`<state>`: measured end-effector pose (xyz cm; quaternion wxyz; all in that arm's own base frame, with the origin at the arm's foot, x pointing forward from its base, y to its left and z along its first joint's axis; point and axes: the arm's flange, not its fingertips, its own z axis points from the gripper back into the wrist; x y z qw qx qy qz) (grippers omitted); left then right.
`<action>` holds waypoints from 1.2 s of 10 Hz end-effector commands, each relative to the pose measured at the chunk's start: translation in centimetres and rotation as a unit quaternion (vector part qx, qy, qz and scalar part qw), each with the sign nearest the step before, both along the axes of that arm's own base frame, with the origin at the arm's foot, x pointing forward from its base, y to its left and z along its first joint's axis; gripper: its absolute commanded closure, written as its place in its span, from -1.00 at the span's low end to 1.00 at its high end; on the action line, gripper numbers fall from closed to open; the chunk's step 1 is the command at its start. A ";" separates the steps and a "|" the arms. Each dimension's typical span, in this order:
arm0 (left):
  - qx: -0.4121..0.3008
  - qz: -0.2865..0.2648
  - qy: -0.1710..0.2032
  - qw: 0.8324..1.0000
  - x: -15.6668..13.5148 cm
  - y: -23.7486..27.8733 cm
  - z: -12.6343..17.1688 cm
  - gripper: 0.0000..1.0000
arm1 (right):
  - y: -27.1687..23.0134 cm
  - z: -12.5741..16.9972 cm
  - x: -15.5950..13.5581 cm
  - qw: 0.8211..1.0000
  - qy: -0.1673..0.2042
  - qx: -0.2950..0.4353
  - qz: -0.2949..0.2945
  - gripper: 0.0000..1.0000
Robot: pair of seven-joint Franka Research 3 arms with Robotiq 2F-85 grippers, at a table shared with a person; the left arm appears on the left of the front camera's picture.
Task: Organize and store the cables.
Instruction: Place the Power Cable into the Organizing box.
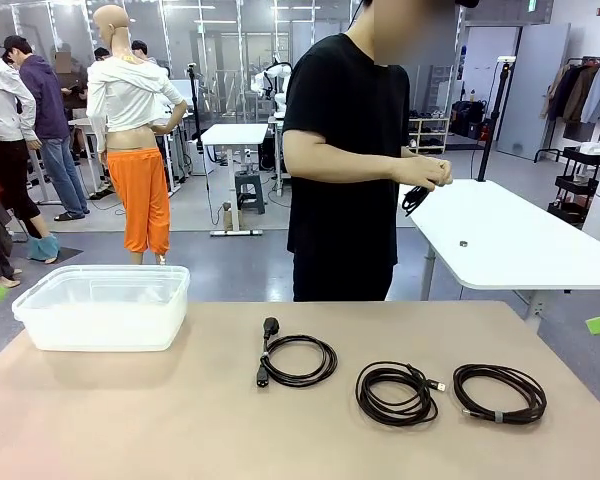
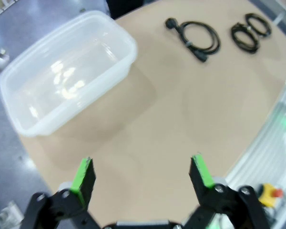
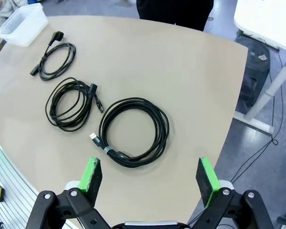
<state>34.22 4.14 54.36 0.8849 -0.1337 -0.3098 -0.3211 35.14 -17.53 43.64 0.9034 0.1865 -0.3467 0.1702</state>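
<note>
Three coiled black cables lie in a row on the tan table. The left cable (image 1: 296,361) (image 3: 56,59) (image 2: 196,37) has a chunky black plug. The middle cable (image 1: 397,392) (image 3: 70,103) (image 2: 243,38) and the right cable (image 1: 499,393) (image 3: 134,131) (image 2: 257,24) have small USB plugs. My right gripper (image 3: 149,175) hangs open above the table, just short of the right cable. High over the table's left end, my left gripper (image 2: 142,174) is open, near the clear plastic bin (image 2: 62,76) (image 1: 105,305) (image 3: 23,24), which holds nothing.
A person in a black shirt (image 1: 345,150) stands at the far side, holding a small black cord (image 1: 417,198) in both hands. A white table (image 1: 520,240) stands behind on the right. The tan table's curved edge (image 3: 229,124) runs close to the right cable.
</note>
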 end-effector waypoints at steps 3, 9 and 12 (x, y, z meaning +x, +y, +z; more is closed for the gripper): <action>0.045 0.028 0.078 0.996 2.2 -13.1 2.9 -1.00 | -0.1 -0.1 0.1 1.000 -0.004 0.002 0.002 -1.00; 0.123 0.071 0.112 0.983 2.2 -30.1 -3.9 -1.00 | -0.1 -0.1 0.1 1.000 -0.004 0.002 0.002 -1.00; 0.114 0.052 0.124 0.984 1.0 -29.5 -3.6 -1.00 | -0.1 -0.1 0.1 1.000 -0.004 0.002 0.002 -1.00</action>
